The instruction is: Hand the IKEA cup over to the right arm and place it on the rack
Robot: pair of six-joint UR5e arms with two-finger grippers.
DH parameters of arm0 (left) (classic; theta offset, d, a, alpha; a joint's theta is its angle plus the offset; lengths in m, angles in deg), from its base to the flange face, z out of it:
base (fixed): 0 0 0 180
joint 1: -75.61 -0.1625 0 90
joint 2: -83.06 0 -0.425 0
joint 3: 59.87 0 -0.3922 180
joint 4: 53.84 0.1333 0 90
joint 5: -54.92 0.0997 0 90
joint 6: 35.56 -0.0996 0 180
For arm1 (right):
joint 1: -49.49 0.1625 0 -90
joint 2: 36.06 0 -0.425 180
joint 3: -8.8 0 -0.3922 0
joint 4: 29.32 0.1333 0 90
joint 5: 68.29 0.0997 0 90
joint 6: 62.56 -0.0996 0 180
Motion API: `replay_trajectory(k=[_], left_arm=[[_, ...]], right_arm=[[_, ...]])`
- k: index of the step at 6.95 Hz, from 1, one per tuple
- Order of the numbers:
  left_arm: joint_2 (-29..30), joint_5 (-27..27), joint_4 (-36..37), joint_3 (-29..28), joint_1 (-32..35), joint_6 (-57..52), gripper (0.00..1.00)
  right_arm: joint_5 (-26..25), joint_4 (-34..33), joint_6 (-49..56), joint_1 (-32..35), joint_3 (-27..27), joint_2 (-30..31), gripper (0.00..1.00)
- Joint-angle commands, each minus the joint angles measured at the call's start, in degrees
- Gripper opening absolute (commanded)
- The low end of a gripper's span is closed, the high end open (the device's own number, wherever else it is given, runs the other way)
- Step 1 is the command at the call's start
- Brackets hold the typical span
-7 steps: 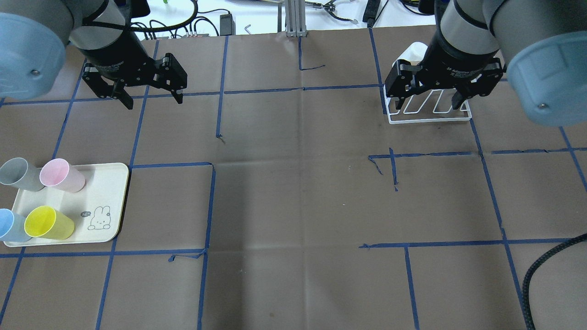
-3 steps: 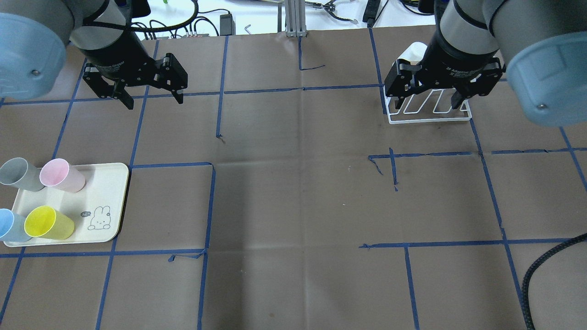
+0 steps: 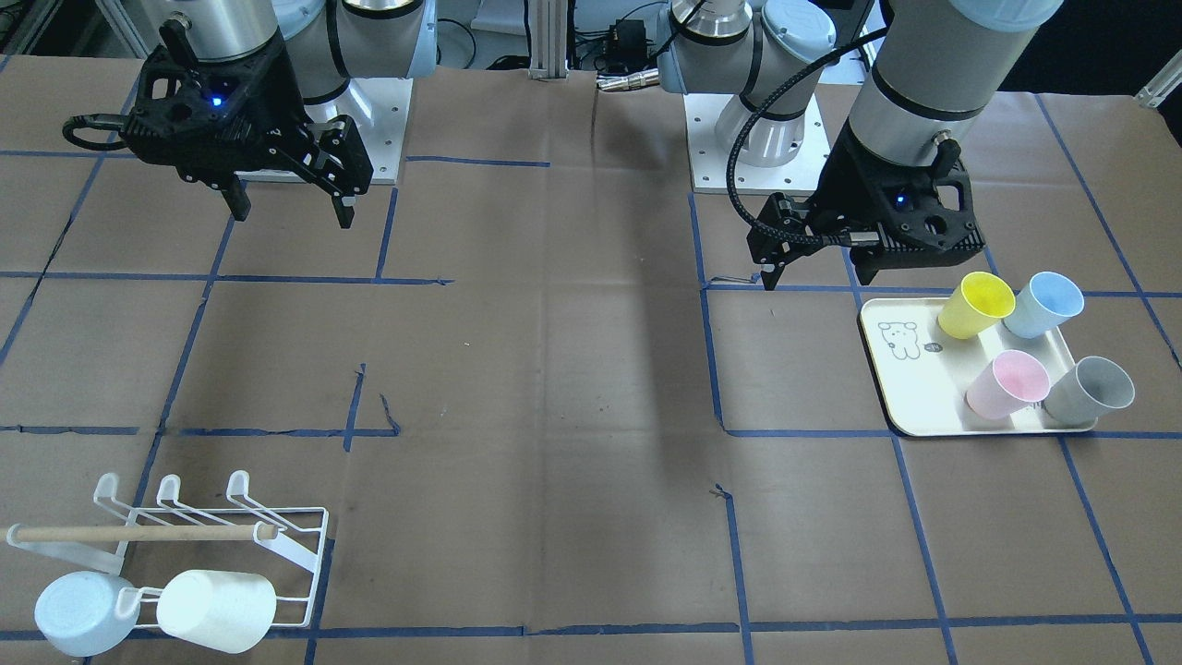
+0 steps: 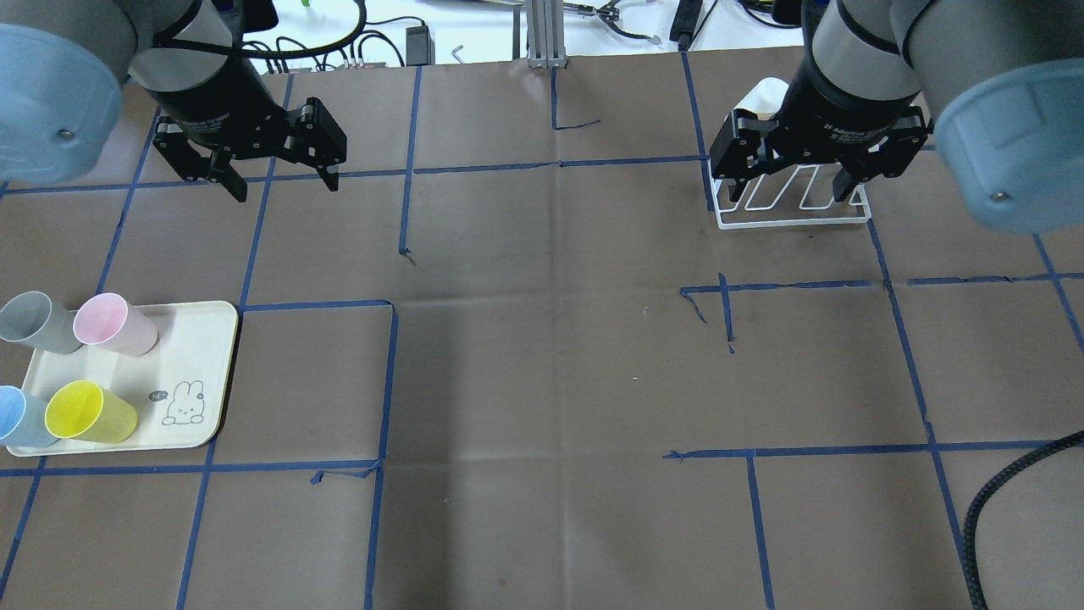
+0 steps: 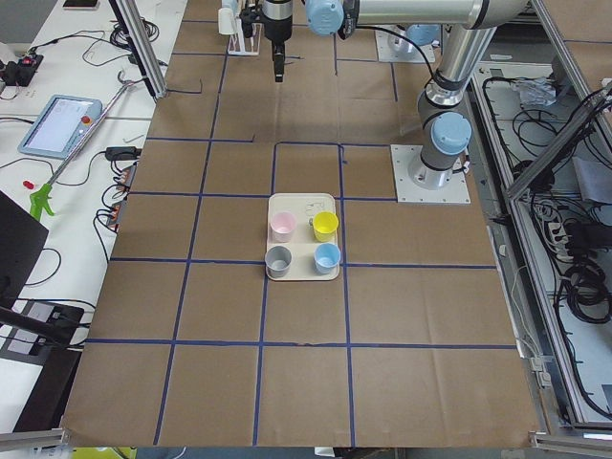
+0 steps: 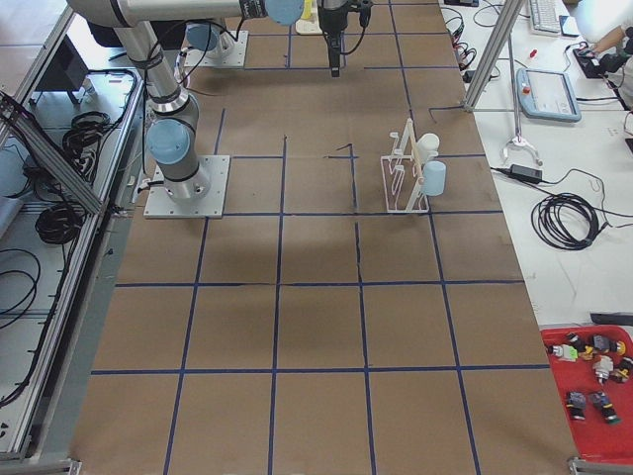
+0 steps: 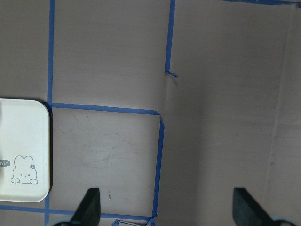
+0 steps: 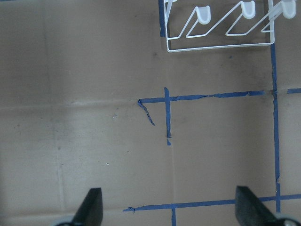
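Four IKEA cups stand on the cream tray (image 4: 199,356) at the left: grey (image 4: 38,322), pink (image 4: 114,324), blue (image 4: 19,417) and yellow (image 4: 89,413). My left gripper (image 4: 286,188) hangs open and empty above the table, to the right of the tray. The white wire rack (image 4: 792,224) with its wooden dowel (image 3: 138,533) stands at the back right and holds a white cup (image 3: 217,610) and a pale blue cup (image 3: 83,614). My right gripper (image 4: 789,196) hangs open and empty above the table, well in front of the rack. The rack also shows in the right wrist view (image 8: 216,48).
Brown paper with blue tape lines covers the table (image 4: 542,364). A bunny drawing (image 7: 24,169) marks the tray's corner in the left wrist view. Cables and a metal post (image 4: 542,34) lie beyond the far edge.
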Motion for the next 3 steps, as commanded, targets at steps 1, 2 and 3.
replay_trajectory(k=[1,2,3], left_arm=[[0.00,0.00,0.03,0.00,0.00,0.00,1.00],[0.00,0.00,0.03,0.00,0.00,0.00,1.00],[0.00,0.00,0.03,0.00,0.00,0.00,1.00]], right_arm=[[-0.09,0.63,-0.06,0.00,0.13,0.04,1.00],[-0.09,0.80,0.02,0.00,0.13,0.04,1.00],[-0.09,0.81,0.02,0.00,0.13,-0.05,1.00]])
